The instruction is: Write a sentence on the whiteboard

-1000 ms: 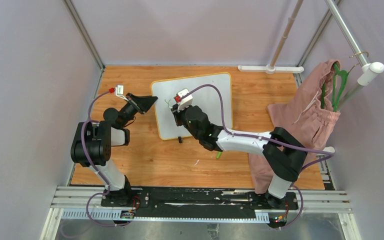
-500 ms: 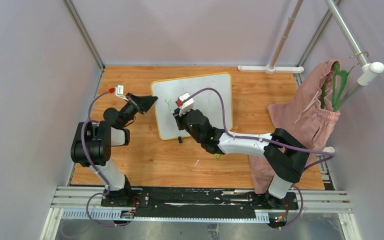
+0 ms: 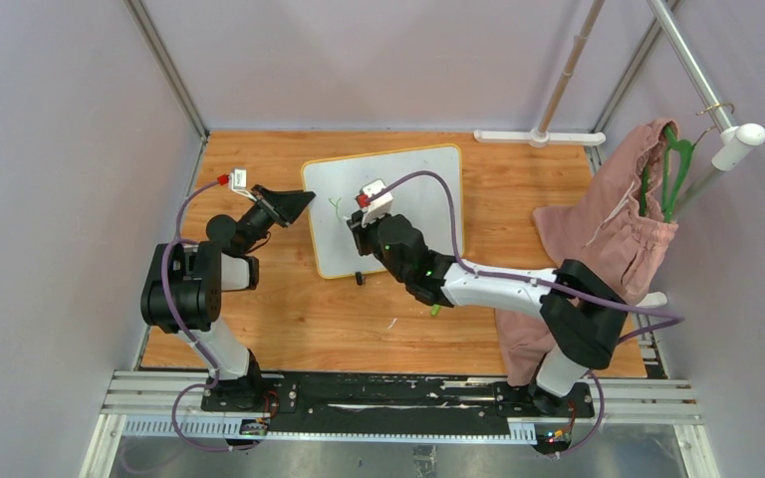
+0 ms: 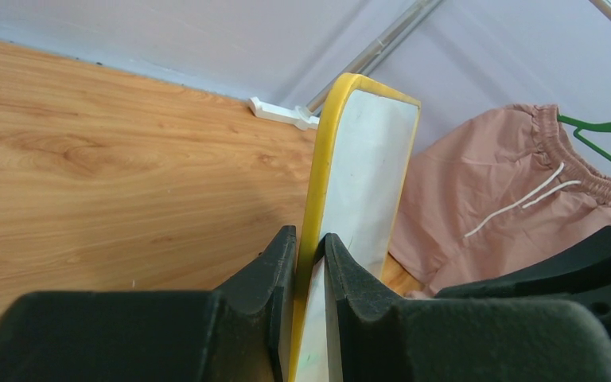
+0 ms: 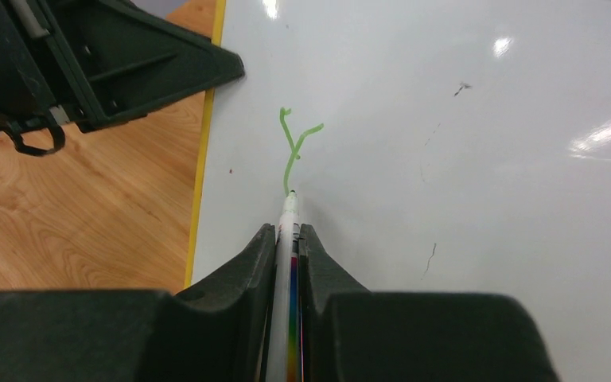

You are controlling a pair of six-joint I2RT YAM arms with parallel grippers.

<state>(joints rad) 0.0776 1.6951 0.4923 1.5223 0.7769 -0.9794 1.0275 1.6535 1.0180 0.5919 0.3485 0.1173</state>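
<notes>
The whiteboard (image 3: 413,189) is held upright over the wooden table, white with a yellow rim. My left gripper (image 3: 299,202) is shut on its left edge; in the left wrist view the yellow rim (image 4: 330,151) sits clamped between my fingers (image 4: 309,247). My right gripper (image 3: 356,231) is shut on a white marker (image 5: 288,231) with a rainbow stripe. Its tip is just off the board (image 5: 461,175) near the foot of a single green "Y" stroke (image 5: 294,147), also visible in the top view (image 3: 336,206). No other lettering of the sentence shows.
A pink garment (image 3: 608,229) hangs on a green hanger (image 3: 672,169) from a rack at the right. A white rack foot (image 3: 538,136) lies at the back. A small black piece (image 3: 359,279) and a green cap (image 3: 435,310) lie near the board's lower edge.
My right gripper has moved only a little, still near the green "Y" on the board. The left gripper has not moved.
</notes>
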